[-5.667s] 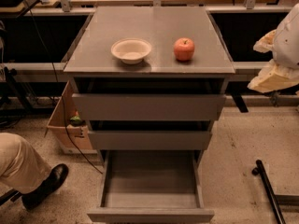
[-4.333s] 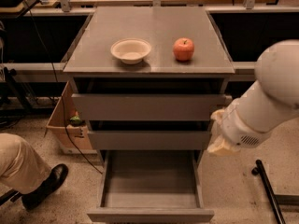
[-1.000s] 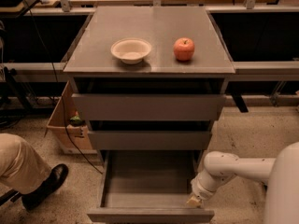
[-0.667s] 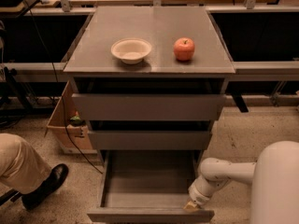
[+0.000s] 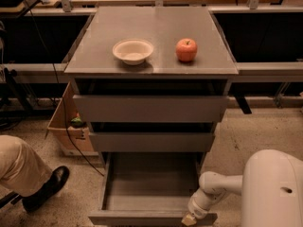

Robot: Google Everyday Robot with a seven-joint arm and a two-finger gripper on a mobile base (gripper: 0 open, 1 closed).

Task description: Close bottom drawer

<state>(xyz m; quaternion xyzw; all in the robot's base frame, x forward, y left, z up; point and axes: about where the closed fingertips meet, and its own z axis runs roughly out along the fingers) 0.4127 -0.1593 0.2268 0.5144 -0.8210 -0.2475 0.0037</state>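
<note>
The bottom drawer [image 5: 147,193] of the grey metal cabinet stands pulled far out, its shallow tray empty and its flat front [image 5: 142,218] at the lower edge of the camera view. My white arm comes in from the lower right. My gripper [image 5: 189,219] is at the right end of the drawer's front, touching or just in front of it. The two drawers above, the top drawer [image 5: 150,109] and the middle drawer [image 5: 151,142], stick out only a little.
On the cabinet top [image 5: 94,56] sit a white bowl [image 5: 133,50] and a red apple [image 5: 186,49]. A cardboard box [image 5: 66,126] stands on the floor to the left. A person's leg and black shoe [image 5: 45,188] are at lower left. Tables run behind the cabinet.
My arm swung in from the right, dropped beside the cabinet and went down to the right end of the open bottom drawer's front. In the last second it moved slightly lower. The drawer has not moved.
</note>
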